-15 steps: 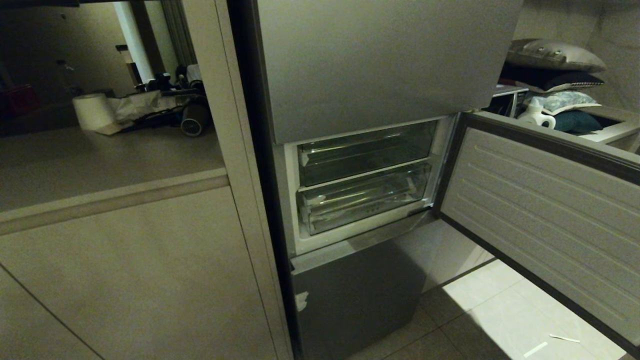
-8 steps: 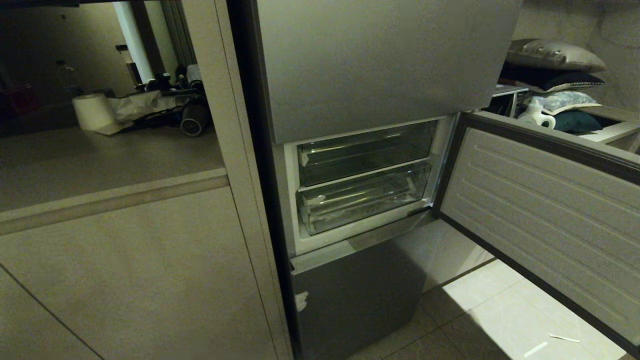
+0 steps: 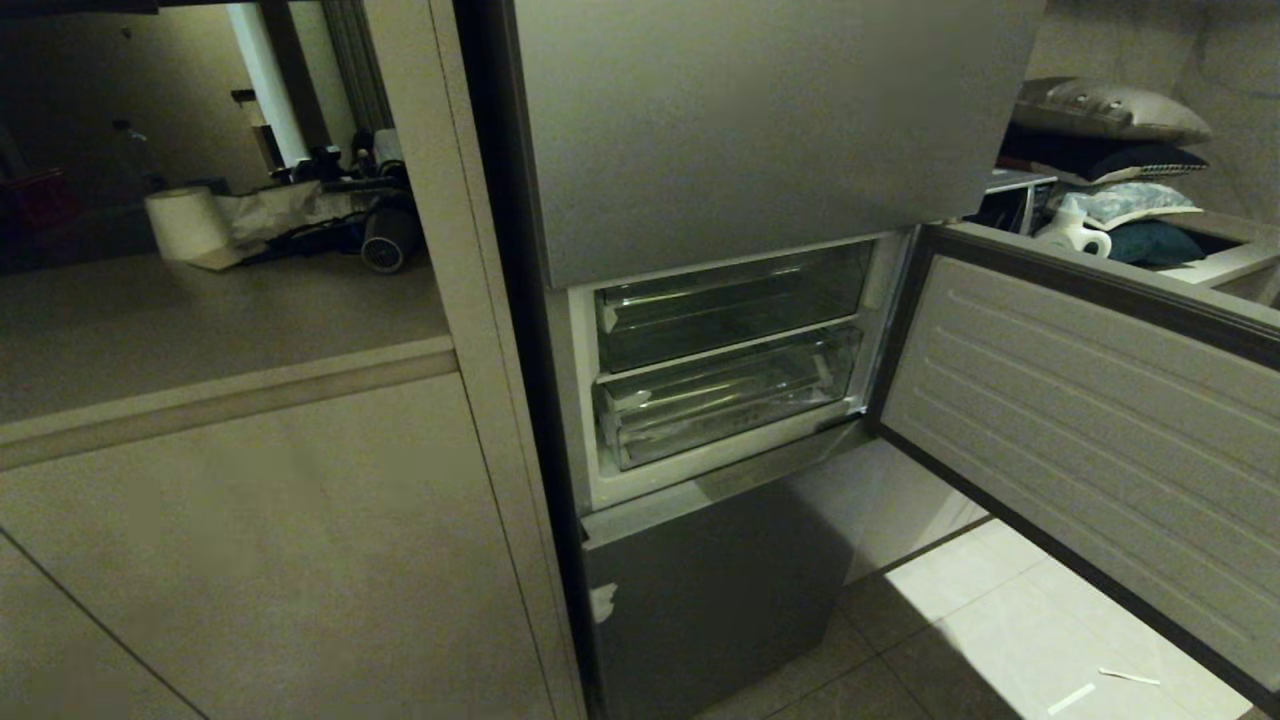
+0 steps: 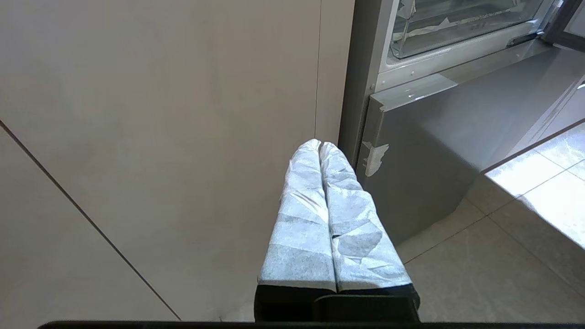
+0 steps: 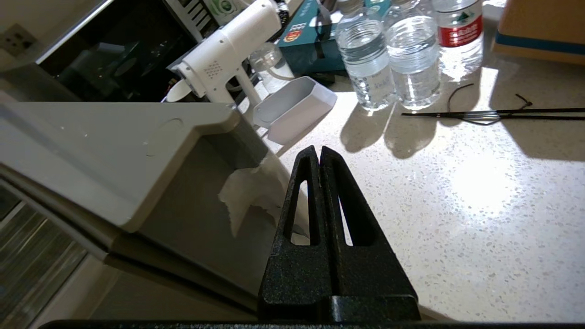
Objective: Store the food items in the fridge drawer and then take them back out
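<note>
The fridge drawer (image 3: pixel 730 400) is the lower of two clear bins in the open middle compartment, pushed in, with white tape scraps on its front (image 4: pixel 457 20). The food items are out of view. Neither arm shows in the head view. My left gripper (image 4: pixel 319 145), its fingers wrapped in white, is shut and empty, low beside the beige cabinet and the grey lower fridge panel (image 4: pixel 434 151). My right gripper (image 5: pixel 318 151), black, is shut and empty over a speckled white countertop (image 5: pixel 480 205), next to the open door's top edge (image 5: pixel 114 151).
The compartment door (image 3: pixel 1090 420) stands swung open to the right. On the countertop stand clear water bottles (image 5: pixel 388 55), a white hand-held device (image 5: pixel 228 50), a white lid-like tray (image 5: pixel 295 107), a teal box (image 5: pixel 311 41), thin black rods (image 5: pixel 493 114) and a cardboard box (image 5: pixel 539 32).
</note>
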